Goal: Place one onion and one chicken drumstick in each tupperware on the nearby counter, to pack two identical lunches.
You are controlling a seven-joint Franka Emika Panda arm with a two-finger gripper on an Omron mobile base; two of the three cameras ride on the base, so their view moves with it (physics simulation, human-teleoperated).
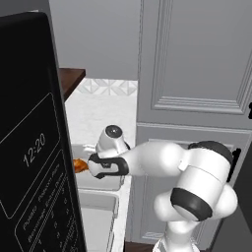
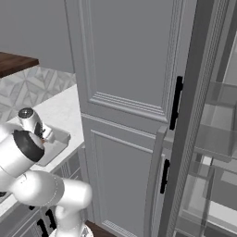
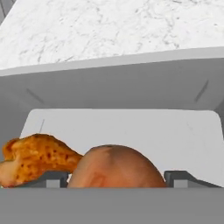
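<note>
Onion (image 3: 114, 167) sits in tupperware (image 3: 122, 87), low in the hand view, between the two finger tips (image 3: 52, 178); contact not discernible. Chicken drumstick (image 3: 37, 158) lies just beside it on the left, touching or nearly so. Jaws stand wide, released. Container floor beyond the onion is bare up to the far wall. Past the rim, white marble tabletop (image 3: 109, 30) runs open.
</note>
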